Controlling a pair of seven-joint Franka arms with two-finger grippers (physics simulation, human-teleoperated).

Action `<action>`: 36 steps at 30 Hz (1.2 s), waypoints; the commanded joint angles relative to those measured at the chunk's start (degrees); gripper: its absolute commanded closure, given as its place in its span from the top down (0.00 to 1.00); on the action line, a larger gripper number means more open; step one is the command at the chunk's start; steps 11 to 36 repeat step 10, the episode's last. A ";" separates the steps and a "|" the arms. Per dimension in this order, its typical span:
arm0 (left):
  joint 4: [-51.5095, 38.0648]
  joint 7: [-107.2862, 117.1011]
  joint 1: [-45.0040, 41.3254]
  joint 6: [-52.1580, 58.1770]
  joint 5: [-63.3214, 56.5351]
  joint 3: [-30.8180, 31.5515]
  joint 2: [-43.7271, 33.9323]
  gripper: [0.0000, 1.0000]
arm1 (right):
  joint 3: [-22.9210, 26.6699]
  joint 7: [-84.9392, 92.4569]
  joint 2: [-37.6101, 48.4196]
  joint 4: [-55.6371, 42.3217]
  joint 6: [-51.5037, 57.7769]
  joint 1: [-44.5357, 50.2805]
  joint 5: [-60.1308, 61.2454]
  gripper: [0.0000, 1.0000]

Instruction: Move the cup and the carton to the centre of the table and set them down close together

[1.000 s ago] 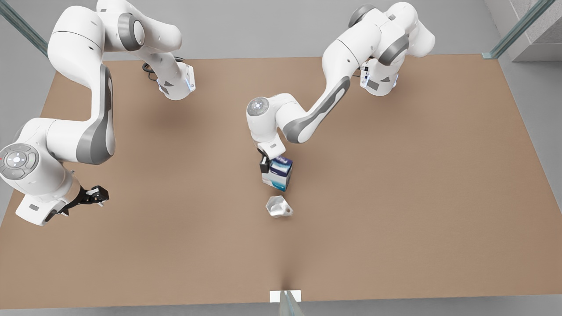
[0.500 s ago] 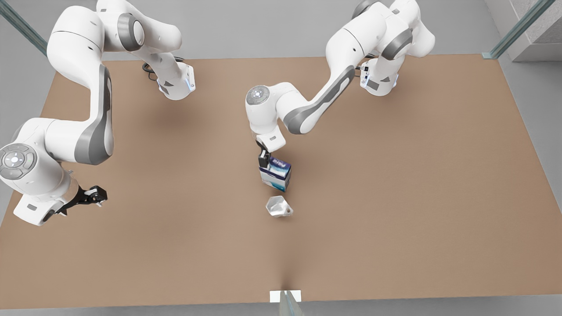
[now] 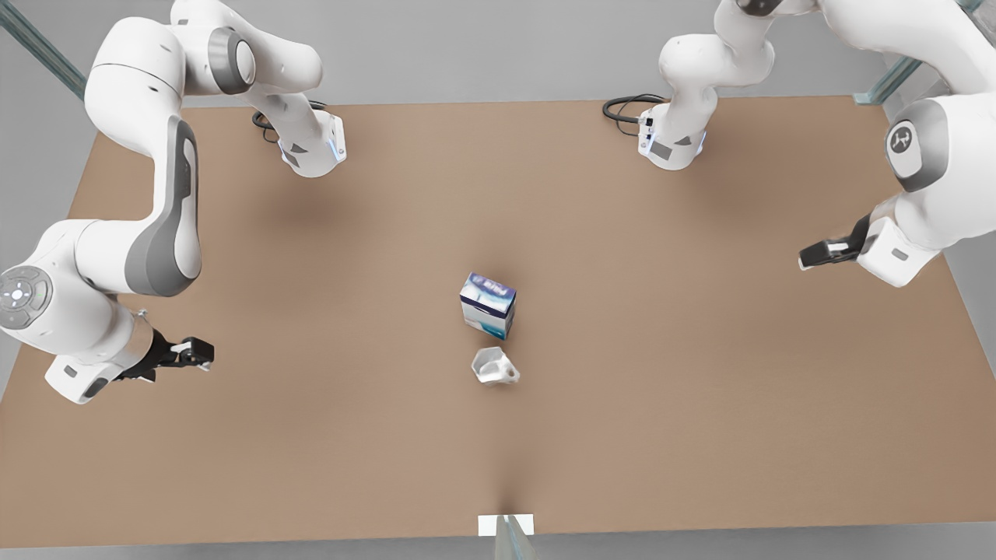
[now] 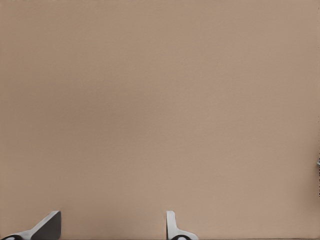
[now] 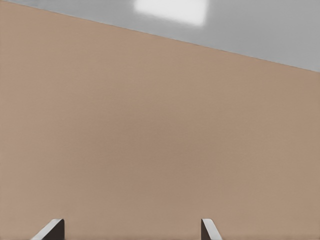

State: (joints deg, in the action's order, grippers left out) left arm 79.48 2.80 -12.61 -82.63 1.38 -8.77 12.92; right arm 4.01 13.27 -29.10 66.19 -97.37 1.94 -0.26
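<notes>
Jaws apart on both: left gripper (image 4: 111,227) and right gripper (image 5: 131,229) each show two fingertips spread with nothing between them, over bare desk (image 3: 700,404). Right wrist view also catches a desk edge with grey floor beyond.

Front view: one arm (image 3: 159,233) sits at frame left, its tool low near the left desk edge. The other arm (image 3: 918,171) is at frame right, tool near the right edge. Both are well apart from the objects. I can't match either to left or right from the wrist views. Both look idle.

Carton (image 3: 488,305) stands upright at about mid-frame, desk centre. Cup (image 3: 492,366) sits just below it in frame, handle toward lower right, with a thin strip of desk between them. They are near each other, not touching. I can't tell whether the cup is fully upright or leaning.

My read: placement looks done, with both items central, close together and free of any grip. Next move is probably nothing beyond holding the arms clear. If tighter spacing is wanted, re-grasp the cup from above and shift it toward the carton without knocking the carton over.
</notes>
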 commanded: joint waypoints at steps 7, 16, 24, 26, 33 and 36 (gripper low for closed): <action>-0.29 -0.70 3.73 -2.45 -1.12 4.99 2.90 1.00 | -0.06 0.00 0.18 -0.10 0.16 0.26 0.00 1.00; -0.11 -0.61 3.73 -3.06 -1.38 5.08 2.90 1.00 | -0.06 -0.18 0.53 -0.01 0.69 0.08 0.00 1.00; -0.11 -0.61 3.73 -3.06 -1.38 5.08 2.90 1.00 | -0.06 -0.18 0.53 -0.01 0.69 0.08 0.00 1.00; -0.11 -0.61 3.73 -3.06 -1.38 5.08 2.90 1.00 | -0.06 -0.18 0.53 -0.01 0.69 0.08 0.00 1.00; -0.11 -0.61 3.73 -3.06 -1.38 5.08 2.90 1.00 | -0.06 -0.18 0.53 -0.01 0.69 0.08 0.00 1.00; -0.11 -0.61 3.73 -3.06 -1.38 5.08 2.90 1.00 | -0.06 -0.18 0.53 -0.01 0.69 0.08 0.00 1.00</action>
